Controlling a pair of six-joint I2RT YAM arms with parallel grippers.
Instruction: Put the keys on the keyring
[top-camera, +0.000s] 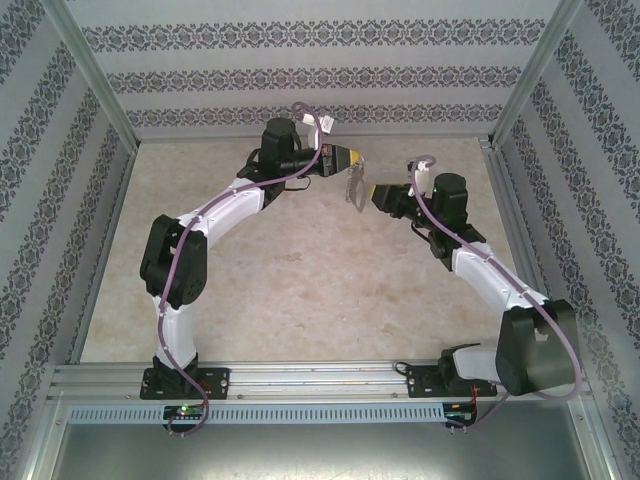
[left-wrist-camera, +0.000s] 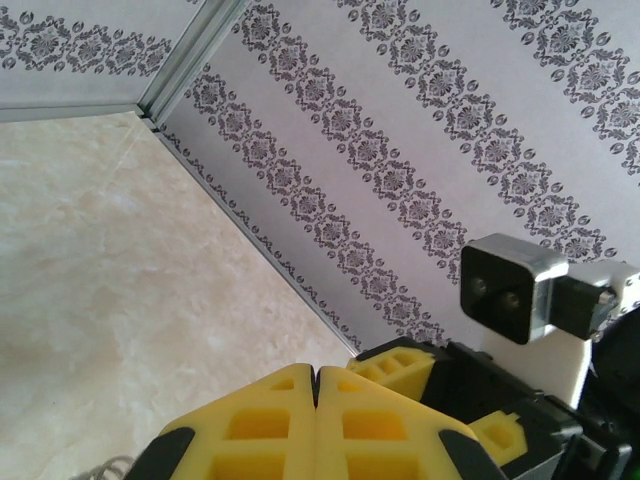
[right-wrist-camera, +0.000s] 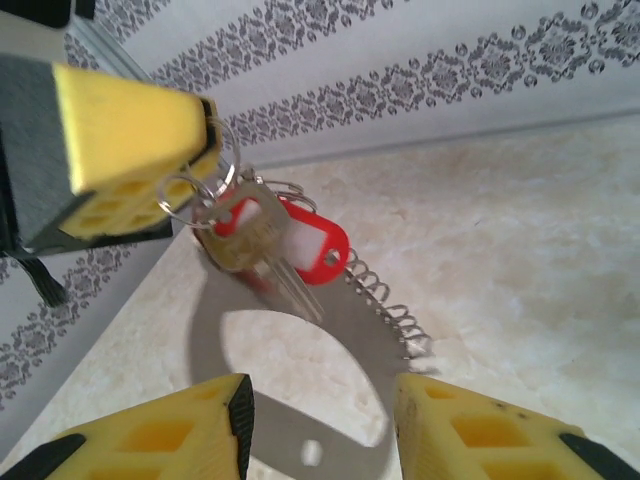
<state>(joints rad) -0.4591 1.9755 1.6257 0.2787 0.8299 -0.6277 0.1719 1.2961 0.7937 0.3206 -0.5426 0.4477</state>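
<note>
Right gripper (right-wrist-camera: 320, 415) nearest: jaws parted, standing either side of the keyring (right-wrist-camera: 212, 320) at its lower loop. Left gripper (right-wrist-camera: 185, 150) clamped on the keyring's top, holding it above the beige marbled table (right-wrist-camera: 520, 260). Red-tagged key (right-wrist-camera: 318, 250) hangs there. Damask-striped walls (right-wrist-camera: 400, 70) enclose the table.

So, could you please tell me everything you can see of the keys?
The keys look like one small metal key, slightly blurred, with a red plastic tag behind it showing a white label window. It hangs in the air above the table, blade down and tilted, by thin wire rings pinched in the shut left claw. The keyring loop with its coil dangles alongside. The open right claw sits below, not touching it.
</note>
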